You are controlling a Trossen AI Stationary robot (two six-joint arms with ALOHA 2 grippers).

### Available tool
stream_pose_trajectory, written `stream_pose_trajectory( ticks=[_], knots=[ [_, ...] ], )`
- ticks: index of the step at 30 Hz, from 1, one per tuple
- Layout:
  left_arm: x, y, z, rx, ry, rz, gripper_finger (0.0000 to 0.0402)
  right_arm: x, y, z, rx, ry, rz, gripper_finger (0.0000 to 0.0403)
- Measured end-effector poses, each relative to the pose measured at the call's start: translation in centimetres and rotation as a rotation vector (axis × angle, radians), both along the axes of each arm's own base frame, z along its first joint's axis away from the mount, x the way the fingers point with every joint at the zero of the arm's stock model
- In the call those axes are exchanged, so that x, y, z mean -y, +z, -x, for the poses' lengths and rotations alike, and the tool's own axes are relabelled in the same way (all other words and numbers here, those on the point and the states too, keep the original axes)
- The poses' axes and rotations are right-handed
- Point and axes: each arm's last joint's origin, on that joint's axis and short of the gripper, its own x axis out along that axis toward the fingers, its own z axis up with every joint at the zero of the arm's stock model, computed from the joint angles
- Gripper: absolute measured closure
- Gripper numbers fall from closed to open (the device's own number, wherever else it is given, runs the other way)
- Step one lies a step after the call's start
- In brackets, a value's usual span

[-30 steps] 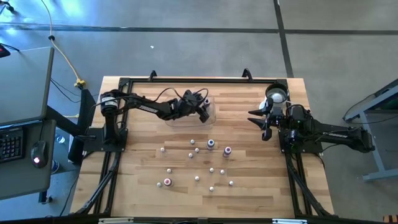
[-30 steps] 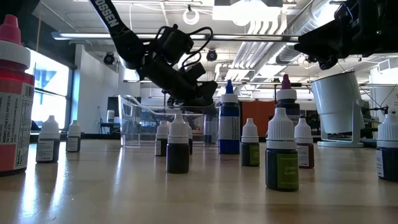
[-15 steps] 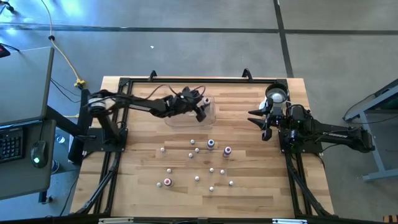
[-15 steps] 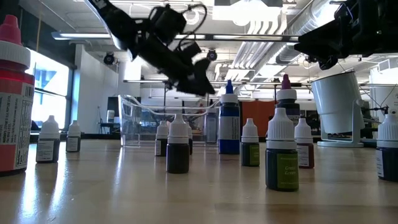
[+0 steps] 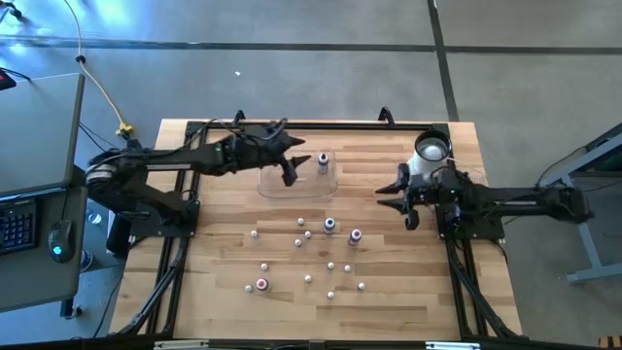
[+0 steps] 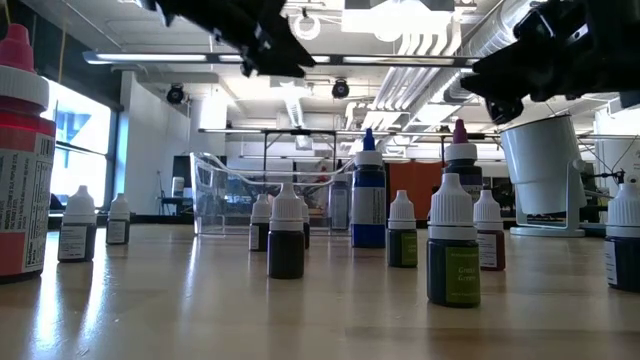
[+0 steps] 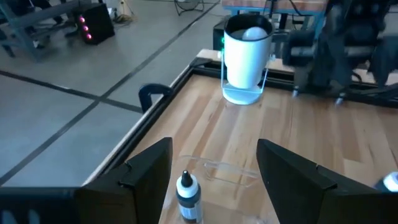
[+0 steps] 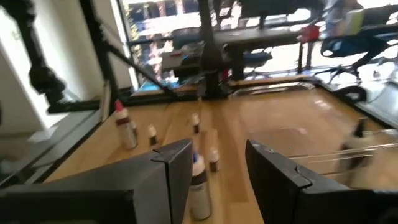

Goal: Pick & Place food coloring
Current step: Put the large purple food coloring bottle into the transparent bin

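The left hand [image 5: 292, 167] is being held released and empty above the tray [image 5: 332, 178] at the back of the bench [image 5: 389, 292], where one bottle [image 5: 324, 161] is standing upright. The other bottles [image 5: 328, 226] are being left scattered mid-bench. The right hand [image 5: 392, 194] is hovering near the white cup [image 5: 430, 152], parted, grasping nothing

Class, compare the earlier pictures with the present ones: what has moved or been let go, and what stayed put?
The left hand pulled back and up from the clear tray, open, leaving a bottle standing in it. The right hand shifted slightly inward. The bottles on the table and the white cup stayed.
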Motion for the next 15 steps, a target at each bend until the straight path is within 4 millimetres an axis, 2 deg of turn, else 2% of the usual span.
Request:
stream_pose_trajectory(
  ticks=[4,10,13,15],
  knots=[
    [0.4,1.1,1.4,0.009,0.000,-0.006,0.0169,-1.1,-0.3,-2.3,-0.071,0.101,0.017,0.0261],
    [0.4,1.2,1.7,-0.003,0.002,-0.003,0.0169,-3.6,-1.1,-5.9,-0.214,0.239,0.040,0.0261],
    [0.4,1.1,1.7,-0.022,-0.006,-0.027,0.0169,-4.6,-2.0,-7.3,-0.281,0.233,0.048,0.0261],
    [0.4,1.1,1.7,-0.032,-0.012,-0.045,0.0169,-5.1,-2.7,-7.8,-0.327,0.168,0.055,0.0261]
  ],
)
